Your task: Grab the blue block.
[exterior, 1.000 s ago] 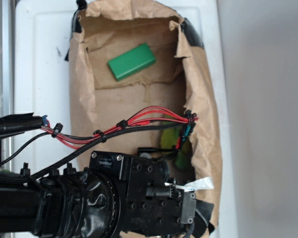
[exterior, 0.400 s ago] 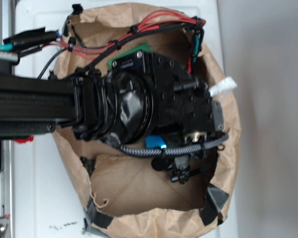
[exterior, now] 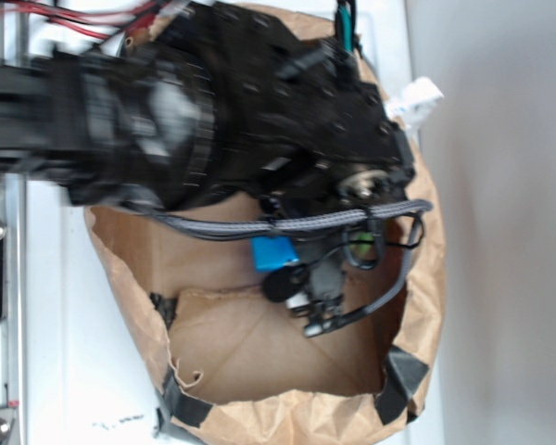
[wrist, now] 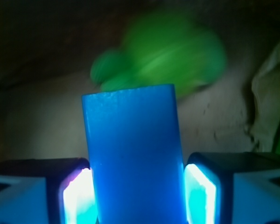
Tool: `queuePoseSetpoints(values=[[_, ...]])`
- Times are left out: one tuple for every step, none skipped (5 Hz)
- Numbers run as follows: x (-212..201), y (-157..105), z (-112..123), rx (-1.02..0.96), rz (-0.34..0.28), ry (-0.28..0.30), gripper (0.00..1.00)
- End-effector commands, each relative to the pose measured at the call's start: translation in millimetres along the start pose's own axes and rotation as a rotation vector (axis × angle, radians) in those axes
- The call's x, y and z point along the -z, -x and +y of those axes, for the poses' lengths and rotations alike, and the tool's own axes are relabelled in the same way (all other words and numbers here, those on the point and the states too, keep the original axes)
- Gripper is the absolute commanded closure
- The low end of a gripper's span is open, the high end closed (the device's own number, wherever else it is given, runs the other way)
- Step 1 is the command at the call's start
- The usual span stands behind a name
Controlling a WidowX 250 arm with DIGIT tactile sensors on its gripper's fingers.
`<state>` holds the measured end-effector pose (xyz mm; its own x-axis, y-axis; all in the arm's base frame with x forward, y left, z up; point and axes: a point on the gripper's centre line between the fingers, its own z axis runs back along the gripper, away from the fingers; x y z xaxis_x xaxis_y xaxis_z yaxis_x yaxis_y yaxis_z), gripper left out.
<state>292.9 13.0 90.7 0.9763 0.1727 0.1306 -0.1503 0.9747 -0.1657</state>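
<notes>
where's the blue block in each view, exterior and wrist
Exterior: the blue block peeks out just under the arm, centre of frame, inside the paper bag.
Wrist: it fills the centre foreground, between the gripper fingers.
Shared landmark: the gripper around the block.

Colours inside a brown paper-lined bin, with a solid blue block amid black robot hardware.

The blue block [wrist: 133, 156] is a plain, saturated blue with no pattern. The gripper [wrist: 136, 196] pads beside it glow cyan, with a pink-violet tinge on the left one. Behind it sits a blurred bright green shape [wrist: 163, 53], possibly the plush toy. The paper lining [exterior: 259, 352] is tan-brown with black tape at its corners. The arm [exterior: 213, 111] is black; a cable [exterior: 296, 222] is grey-and-black braided.
</notes>
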Motion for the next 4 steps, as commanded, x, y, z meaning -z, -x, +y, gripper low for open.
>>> queuePoseSetpoints(values=[[-60, 23, -4, 0.082, -0.115, 0.021, 1.00], [-75, 25, -9, 0.080, -0.157, -0.051, 1.00], [-89, 21, -11, 0.057, -0.156, -0.124, 1.00], [-103, 18, -12, 0.036, -0.156, -0.147, 1.00]])
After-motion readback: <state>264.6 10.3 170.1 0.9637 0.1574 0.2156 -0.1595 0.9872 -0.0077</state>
